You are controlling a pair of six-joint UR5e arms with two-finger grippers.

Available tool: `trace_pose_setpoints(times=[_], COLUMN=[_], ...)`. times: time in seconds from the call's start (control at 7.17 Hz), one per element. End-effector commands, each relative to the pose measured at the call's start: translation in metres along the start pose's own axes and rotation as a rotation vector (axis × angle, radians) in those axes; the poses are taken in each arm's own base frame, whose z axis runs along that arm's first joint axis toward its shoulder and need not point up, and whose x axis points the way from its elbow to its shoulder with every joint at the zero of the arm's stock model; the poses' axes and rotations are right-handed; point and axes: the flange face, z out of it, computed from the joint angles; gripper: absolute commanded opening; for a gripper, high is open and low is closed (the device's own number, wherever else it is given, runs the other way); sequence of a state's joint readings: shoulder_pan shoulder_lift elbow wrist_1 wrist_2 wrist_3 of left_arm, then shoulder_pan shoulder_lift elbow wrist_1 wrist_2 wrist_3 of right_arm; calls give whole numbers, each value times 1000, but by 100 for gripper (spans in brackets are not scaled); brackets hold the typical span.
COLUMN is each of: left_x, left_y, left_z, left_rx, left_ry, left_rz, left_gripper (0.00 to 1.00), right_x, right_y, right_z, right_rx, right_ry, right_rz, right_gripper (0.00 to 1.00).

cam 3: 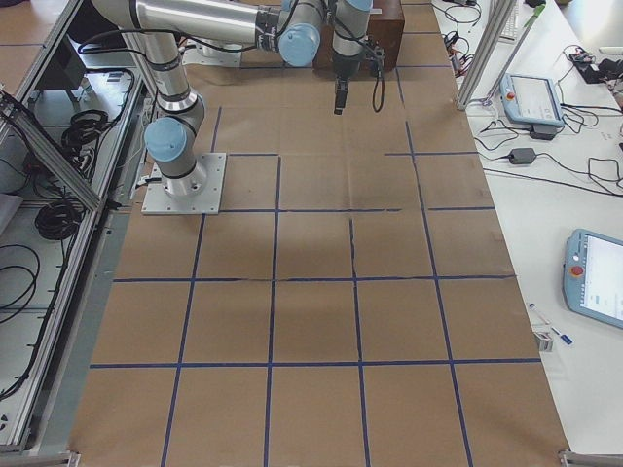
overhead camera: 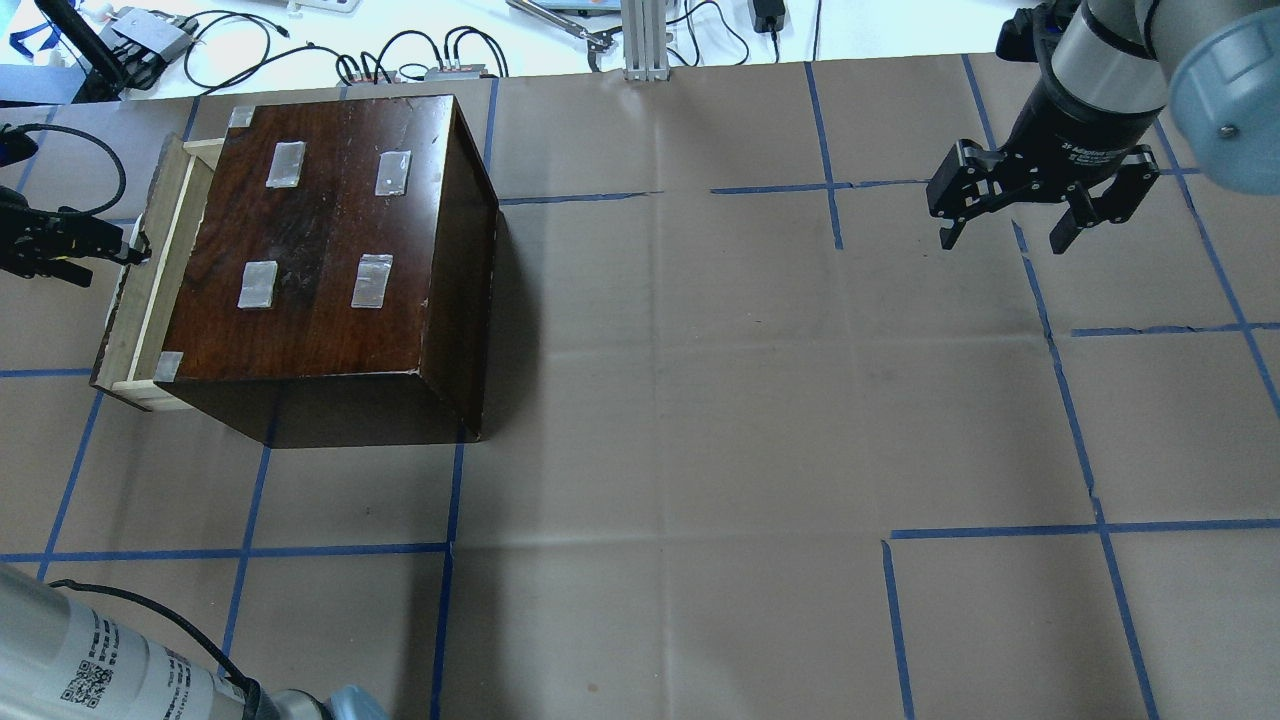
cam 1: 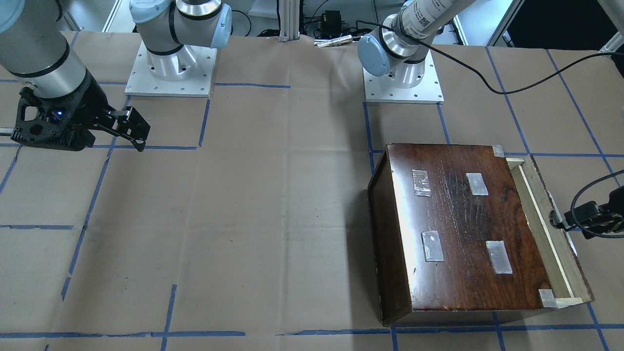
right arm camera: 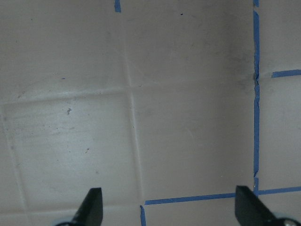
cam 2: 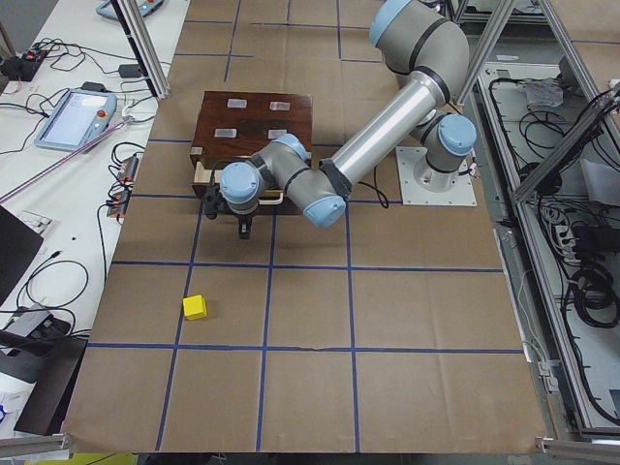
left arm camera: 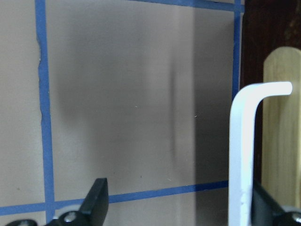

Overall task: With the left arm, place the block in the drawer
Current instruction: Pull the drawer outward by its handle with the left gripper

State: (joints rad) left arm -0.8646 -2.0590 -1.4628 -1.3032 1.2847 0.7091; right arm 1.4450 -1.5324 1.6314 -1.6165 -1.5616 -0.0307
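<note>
The small yellow block (cam 2: pixel 195 307) lies on the paper-covered table, well away from the box toward the table's left end; it shows only in the exterior left view. The pale wooden drawer (overhead camera: pixel 140 290) (cam 1: pixel 541 229) is pulled slightly out of the dark brown box (overhead camera: pixel 320 240). My left gripper (overhead camera: pixel 125 250) (cam 1: pixel 560 222) is level with the drawer front. In the left wrist view it (left arm camera: pixel 178 207) is open, and the drawer's white handle (left arm camera: pixel 242 155) stands just inside one finger. My right gripper (overhead camera: pixel 1005 235) (right arm camera: pixel 169 212) is open and empty, far from the box.
Blue tape lines (overhead camera: pixel 1060 350) grid the brown paper table. The arm bases (cam 1: pixel 170 68) stand at the table's robot side. Cables and tablets (cam 2: pixel 77 116) lie on benches beside the table.
</note>
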Motion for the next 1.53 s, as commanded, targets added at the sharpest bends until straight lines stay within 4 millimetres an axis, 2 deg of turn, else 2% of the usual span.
trace_pose_setpoints(times=[0.0, 0.28, 0.84, 1.12, 1.39], left_x=[-3, -16, -24, -39, -41], left_y=[1, 6, 8, 16, 16], left_z=[-3, -9, -12, -17, -20], left_rx=[12, 26, 16, 23, 29], left_ry=[-12, -22, -73, -81, -89], left_rz=[-1, -17, 11, 4, 9], left_gripper=[98, 98, 98, 98, 98], right_x=[0, 0, 0, 0, 0], right_y=[0, 0, 0, 0, 0], right_z=[0, 0, 0, 0, 0], right_rx=[0, 0, -2, 0, 1], right_ry=[0, 0, 0, 0, 0], right_rz=[0, 0, 0, 0, 0], right_gripper=[100, 100, 100, 100, 100])
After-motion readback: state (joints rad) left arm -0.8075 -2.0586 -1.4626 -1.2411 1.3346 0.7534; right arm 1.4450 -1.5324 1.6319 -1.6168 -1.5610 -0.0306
